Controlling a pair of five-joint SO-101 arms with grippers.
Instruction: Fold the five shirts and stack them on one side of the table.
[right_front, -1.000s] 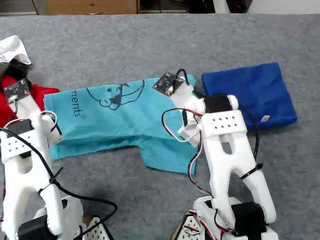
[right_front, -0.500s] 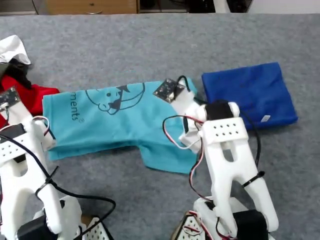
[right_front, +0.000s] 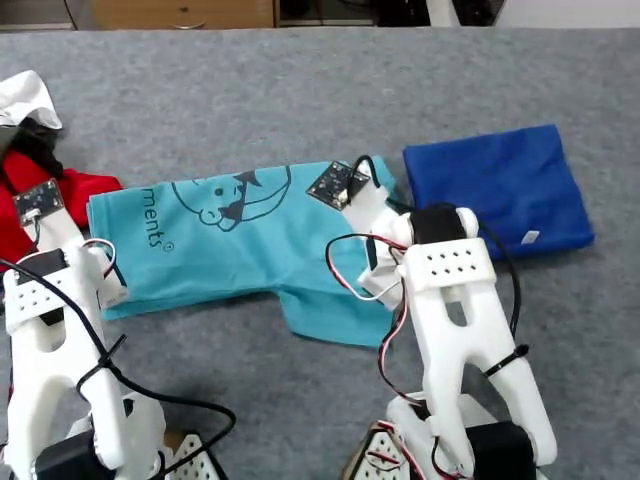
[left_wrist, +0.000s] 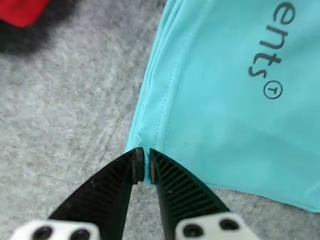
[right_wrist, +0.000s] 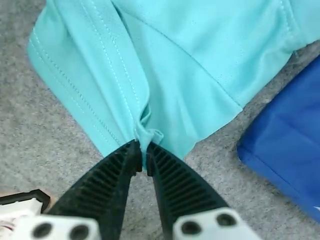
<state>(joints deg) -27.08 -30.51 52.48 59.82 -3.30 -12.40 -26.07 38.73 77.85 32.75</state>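
Free passage runs along the far strip of table (right_front: 300, 90) and in its near middle. A teal shirt (right_front: 240, 240) spans the centre; a blue shirt (right_front: 495, 190) blocks the right, heaped clothes (right_front: 30, 180) the left.

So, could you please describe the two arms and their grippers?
The left arm and right arm are white plastic with forked links, rows of holes, black motors and red, black and white cables. Each wrist carries a small dark circuit board. The left gripper and right gripper have black, ribbed, tapering fingers.
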